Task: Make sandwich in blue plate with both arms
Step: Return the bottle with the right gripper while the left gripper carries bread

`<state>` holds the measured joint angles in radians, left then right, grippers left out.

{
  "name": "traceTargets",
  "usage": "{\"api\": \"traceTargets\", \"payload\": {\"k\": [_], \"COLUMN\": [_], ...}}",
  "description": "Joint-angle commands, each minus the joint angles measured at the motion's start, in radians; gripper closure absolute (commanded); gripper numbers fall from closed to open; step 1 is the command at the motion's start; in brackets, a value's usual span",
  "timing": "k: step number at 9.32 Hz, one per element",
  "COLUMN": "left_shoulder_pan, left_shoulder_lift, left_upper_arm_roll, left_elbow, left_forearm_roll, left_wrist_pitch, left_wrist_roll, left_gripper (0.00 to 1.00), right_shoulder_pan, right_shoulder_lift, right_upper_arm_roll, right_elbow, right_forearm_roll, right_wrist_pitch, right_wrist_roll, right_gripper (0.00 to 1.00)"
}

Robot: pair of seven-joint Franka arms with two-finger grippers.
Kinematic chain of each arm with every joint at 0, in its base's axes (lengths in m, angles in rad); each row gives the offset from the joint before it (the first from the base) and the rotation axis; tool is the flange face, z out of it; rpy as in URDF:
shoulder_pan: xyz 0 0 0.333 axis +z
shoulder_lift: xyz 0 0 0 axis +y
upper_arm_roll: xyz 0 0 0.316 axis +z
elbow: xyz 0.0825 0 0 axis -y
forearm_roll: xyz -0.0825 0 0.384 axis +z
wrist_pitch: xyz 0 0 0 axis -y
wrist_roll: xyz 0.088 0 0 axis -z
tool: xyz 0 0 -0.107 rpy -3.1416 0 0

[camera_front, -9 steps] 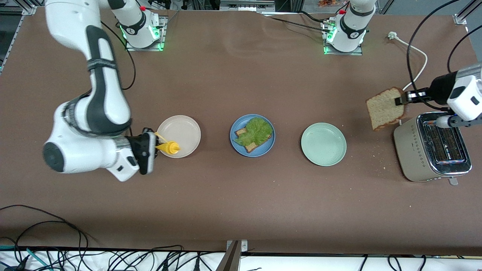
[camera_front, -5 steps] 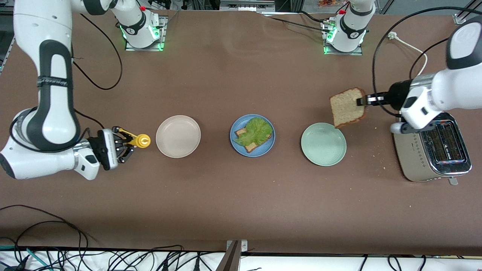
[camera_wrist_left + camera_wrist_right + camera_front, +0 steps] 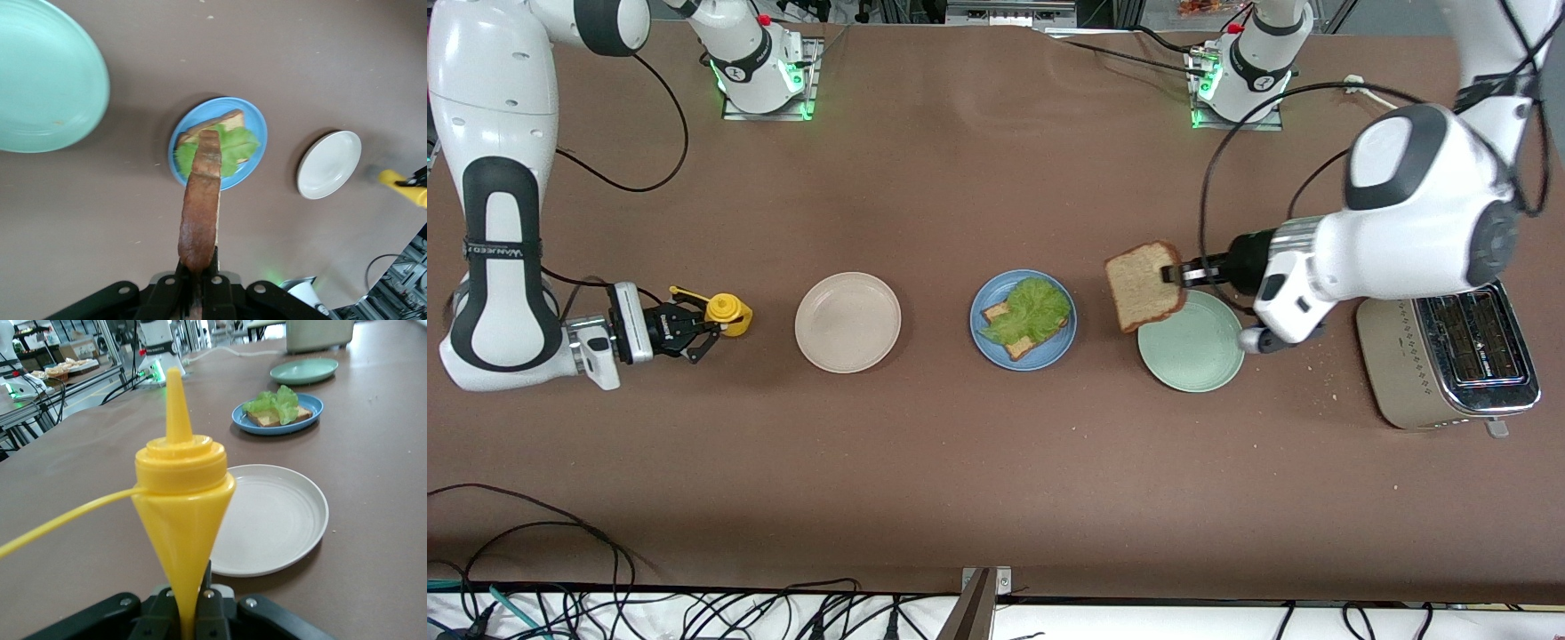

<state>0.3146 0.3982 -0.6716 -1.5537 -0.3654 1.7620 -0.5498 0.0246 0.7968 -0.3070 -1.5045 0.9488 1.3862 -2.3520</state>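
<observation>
The left gripper [image 3: 1181,273] hung in the air over the rim of the pale mint-green plate [image 3: 1192,351], at that plate's edge toward the blue plate [image 3: 983,340], and its fingers were pinched on the crust of a slice of brown toast [image 3: 1143,286]. The slice stuck out from the fingertips toward the blue plate, held on edge; in the left wrist view the toast [image 3: 202,203] ran straight out from the closed fingers, with its tip lined up over the blue plate [image 3: 255,131] below. On that blue plate, ahead of the left gripper and lower than it, lay the unfinished sandwich: a bottom slice of toast [image 3: 1021,344] with a ruffled lettuce leaf [image 3: 1028,312] spread on top, and no second slice on it yet. Under the left arm's wrist, toward that arm's end of the table, stood a silver toaster [image 3: 1449,360] with crumbs scattered on the brown table [image 3: 996,178] near it. The right gripper [image 3: 698,327] was out toward the right arm's end of the table, its fingers clamped on the base of a yellow squeeze bottle [image 3: 727,313]. The bottle was held roughly upright, its nozzle pointing up, with the beige-white plate [image 3: 847,322] ahead of the gripper and apart from it. In the right wrist view the bottle [image 3: 181,500] rose straight out of the shut fingers, a thin yellow strap trailing off its collar, with the beige-white plate [image 3: 287,520] directly ahead of it, then the blue plate [image 3: 307,420] with its lettuce, and the mint-green plate [image 3: 303,371] past that.
</observation>
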Motion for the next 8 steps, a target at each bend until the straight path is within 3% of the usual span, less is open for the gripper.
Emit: {"api": "traceTargets", "payload": {"k": [1, 3, 5, 7, 8], "left_shoulder_pan": [-0.107, -0.158, -0.218, -0.264, -0.278], "left_shoulder_lift": [0.076, 0.134, 0.186, 0.192, 0.192], "left_upper_arm_roll": [0.004, 0.004, 0.003, 0.004, 0.004], "left_elbow": [0.011, 0.007, 0.001, -0.081, -0.098], "left_forearm_roll": [-0.026, -0.029, -0.029, -0.024, -0.024], "left_wrist_pitch": [0.158, 0.288, 0.434, 0.566, 0.573], "left_wrist_roll": [-0.11, -0.149, -0.189, -0.206, -0.206], "left_gripper": [1.0, 1.0, 1.0, 1.0, 1.0], "right_shoulder_pan": [-0.047, -0.048, -0.046, -0.046, -0.045], "right_shoulder_lift": [0.042, 0.111, 0.127, 0.145, 0.148], "right_upper_arm_roll": [0.02, 0.022, 0.029, 0.032, 0.032], "right_elbow": [-0.063, -0.069, -0.068, -0.063, -0.063], "right_forearm_roll": [0.136, 0.206, 0.223, 0.228, 0.234], "right_wrist_pitch": [-0.075, -0.085, -0.082, -0.075, -0.07], "right_wrist_roll": [-0.139, -0.202, -0.211, -0.211, -0.211], "right_gripper": [1.0, 1.0, 1.0, 0.97, 0.63]}}
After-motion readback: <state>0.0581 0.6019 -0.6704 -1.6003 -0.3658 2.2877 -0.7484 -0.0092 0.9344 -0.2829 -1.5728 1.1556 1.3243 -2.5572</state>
